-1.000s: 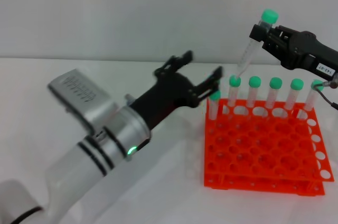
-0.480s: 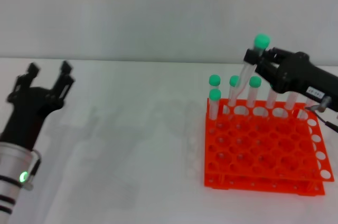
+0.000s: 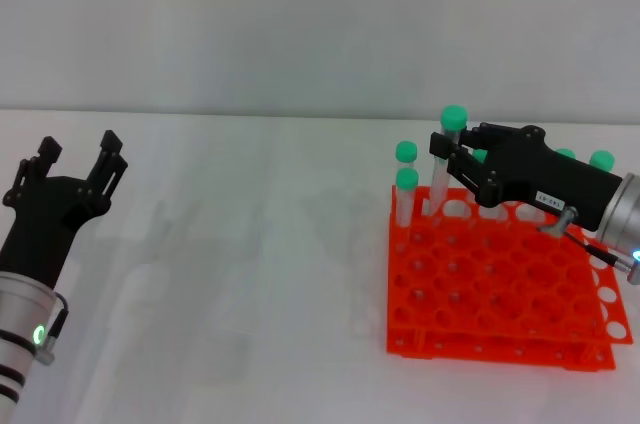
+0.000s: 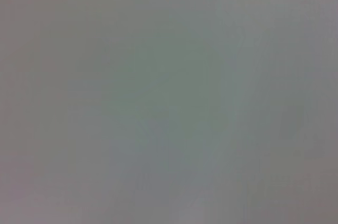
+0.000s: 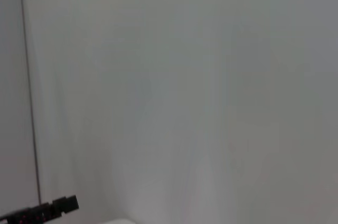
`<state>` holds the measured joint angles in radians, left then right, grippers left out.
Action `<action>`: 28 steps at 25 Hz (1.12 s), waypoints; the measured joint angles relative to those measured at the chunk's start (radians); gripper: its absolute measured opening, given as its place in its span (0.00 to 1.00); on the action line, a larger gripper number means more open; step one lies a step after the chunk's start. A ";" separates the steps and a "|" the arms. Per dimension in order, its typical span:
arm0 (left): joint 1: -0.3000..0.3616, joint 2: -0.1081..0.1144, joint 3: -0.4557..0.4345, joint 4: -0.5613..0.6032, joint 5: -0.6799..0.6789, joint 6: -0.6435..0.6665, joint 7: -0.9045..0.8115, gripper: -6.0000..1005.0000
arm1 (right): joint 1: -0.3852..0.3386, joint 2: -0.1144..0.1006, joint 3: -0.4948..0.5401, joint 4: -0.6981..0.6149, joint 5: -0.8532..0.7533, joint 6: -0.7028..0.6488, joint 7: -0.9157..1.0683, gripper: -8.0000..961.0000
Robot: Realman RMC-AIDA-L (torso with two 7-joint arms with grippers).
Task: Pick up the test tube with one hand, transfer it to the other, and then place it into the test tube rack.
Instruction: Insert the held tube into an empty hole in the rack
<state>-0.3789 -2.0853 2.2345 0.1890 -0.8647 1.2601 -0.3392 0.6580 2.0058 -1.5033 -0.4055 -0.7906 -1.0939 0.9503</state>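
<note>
Left end effector (image 3: 78,159): near left over the white table (image 3: 250,294), fingers spread, holding nothing. Test tube rack (image 3: 500,284): right side of table. Right end effector (image 3: 452,159): above the rack's far-left holes, pinching the test tube (image 3: 444,159) upright, lower end at the far row.

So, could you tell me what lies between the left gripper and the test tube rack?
In the head view, only bare white table lies between the left gripper and the test tube rack.
</note>
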 joint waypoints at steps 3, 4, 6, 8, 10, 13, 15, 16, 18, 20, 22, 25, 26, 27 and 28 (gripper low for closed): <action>-0.009 0.000 0.000 0.000 -0.003 -0.026 0.001 0.80 | 0.003 0.004 -0.002 0.000 -0.006 0.029 -0.001 0.21; -0.012 0.000 0.000 0.000 -0.004 -0.034 0.001 0.80 | 0.003 0.004 -0.002 0.001 -0.006 0.033 -0.001 0.21; -0.013 0.001 -0.001 0.000 -0.005 -0.042 0.002 0.80 | 0.003 0.004 -0.002 0.003 -0.007 0.039 -0.001 0.21; -0.014 0.001 -0.001 0.000 -0.005 -0.044 0.002 0.80 | 0.003 0.005 -0.003 0.004 -0.007 0.046 -0.004 0.21; -0.015 0.001 -0.001 0.000 -0.005 -0.044 0.002 0.80 | 0.003 0.005 -0.003 0.007 -0.007 0.052 -0.009 0.21; -0.017 0.001 -0.001 0.000 -0.005 -0.045 0.001 0.80 | 0.003 0.005 -0.004 0.009 -0.007 0.061 -0.012 0.21; -0.018 0.001 -0.001 0.000 -0.007 -0.045 0.000 0.80 | 0.003 0.006 -0.005 0.011 -0.007 0.062 -0.013 0.21; -0.018 0.001 -0.001 0.000 -0.007 -0.046 -0.001 0.80 | 0.003 0.006 -0.006 0.011 -0.007 0.062 -0.013 0.21; -0.018 0.001 -0.001 0.000 -0.008 -0.047 -0.004 0.80 | 0.003 0.007 -0.009 0.012 -0.007 0.063 -0.013 0.22; -0.018 0.001 -0.001 0.000 -0.008 -0.047 -0.004 0.80 | 0.003 0.007 -0.014 0.013 -0.007 0.063 -0.013 0.22; -0.018 0.001 -0.001 0.000 -0.008 -0.051 -0.004 0.80 | 0.001 0.009 -0.016 0.014 -0.007 0.064 -0.014 0.23; -0.020 0.001 -0.001 0.000 -0.008 -0.060 -0.005 0.80 | -0.001 0.011 -0.016 0.014 -0.007 0.069 -0.014 0.23; -0.020 0.001 -0.001 0.000 -0.008 -0.061 -0.005 0.80 | -0.001 0.012 -0.016 0.014 -0.007 0.071 -0.015 0.24; -0.020 0.001 -0.001 0.000 -0.008 -0.062 -0.006 0.80 | -0.001 0.013 -0.016 0.014 -0.007 0.072 -0.015 0.24; -0.020 0.001 -0.001 0.000 -0.008 -0.063 -0.006 0.80 | -0.001 0.014 -0.016 0.014 -0.007 0.073 -0.015 0.24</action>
<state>-0.3990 -2.0847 2.2334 0.1886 -0.8729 1.1975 -0.3449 0.6574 2.0198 -1.5192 -0.3911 -0.7977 -1.0212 0.9357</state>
